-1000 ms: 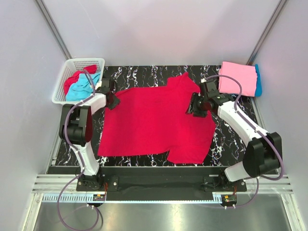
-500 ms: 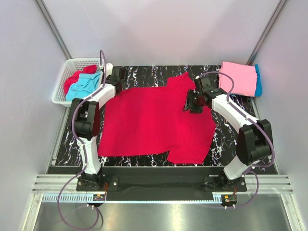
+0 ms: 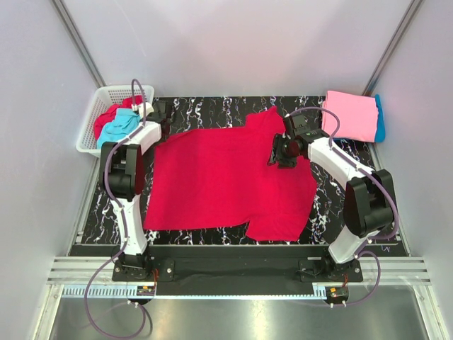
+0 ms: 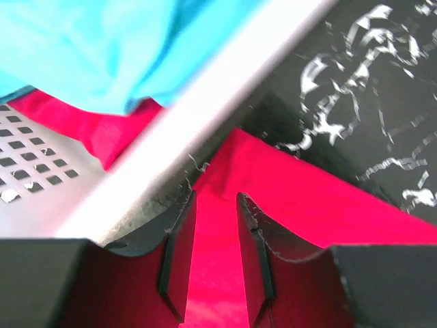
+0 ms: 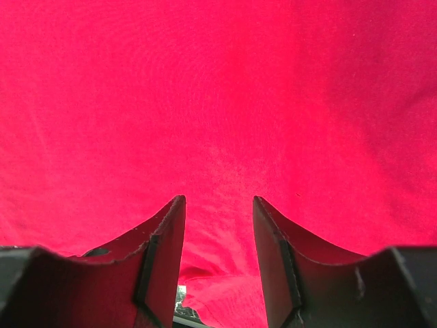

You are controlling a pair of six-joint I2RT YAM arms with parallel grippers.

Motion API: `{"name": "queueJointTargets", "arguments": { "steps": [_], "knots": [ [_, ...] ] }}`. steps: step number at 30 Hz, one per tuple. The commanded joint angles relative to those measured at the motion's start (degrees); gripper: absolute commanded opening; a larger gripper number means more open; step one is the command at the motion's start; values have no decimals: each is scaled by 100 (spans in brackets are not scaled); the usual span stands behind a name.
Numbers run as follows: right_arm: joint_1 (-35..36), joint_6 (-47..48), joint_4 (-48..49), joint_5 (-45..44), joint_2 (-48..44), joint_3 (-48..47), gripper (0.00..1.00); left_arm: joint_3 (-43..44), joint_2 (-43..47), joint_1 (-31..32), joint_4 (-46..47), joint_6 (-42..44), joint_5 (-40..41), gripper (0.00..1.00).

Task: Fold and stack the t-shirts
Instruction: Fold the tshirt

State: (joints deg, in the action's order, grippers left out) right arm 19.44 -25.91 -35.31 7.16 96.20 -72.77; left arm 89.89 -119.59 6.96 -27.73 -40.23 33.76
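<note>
A crimson red t-shirt lies spread flat on the black marble table. My left gripper is at the shirt's back left corner, beside the basket. In the left wrist view its jaws stand a little apart with red cloth showing between them. My right gripper is over the shirt's right part near the sleeve. In the right wrist view it is open just above the red cloth. A folded pink t-shirt lies on a turquoise blue one at the back right.
A white lattice basket at the back left holds a red shirt and a turquoise shirt. Its white rim runs close by my left fingers. Grey walls close in the left, right and far sides.
My left gripper has moved from the shirt's left edge back toward the basket corner. My right gripper has shifted a little left and back over the shirt. The shirt lies as before.
</note>
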Motion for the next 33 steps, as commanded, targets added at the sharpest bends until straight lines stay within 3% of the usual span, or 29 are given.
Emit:
{"name": "queueJointTargets", "arguments": {
  "steps": [1,10,26,33],
  "knots": [
    [-19,42,156,137,-14,-220,51,336,-64,-186,-84,-284,-342,35],
    [-46,16,147,110,-84,-167,51,583,-363,-336,-154,-293,-1002,35],
    [-99,-19,138,119,-190,-88,51,793,-477,-318,-514,-372,-722,34],
    [-125,-19,147,137,-225,-114,51,1171,-723,-292,-856,-231,-634,40]
  ]
}}
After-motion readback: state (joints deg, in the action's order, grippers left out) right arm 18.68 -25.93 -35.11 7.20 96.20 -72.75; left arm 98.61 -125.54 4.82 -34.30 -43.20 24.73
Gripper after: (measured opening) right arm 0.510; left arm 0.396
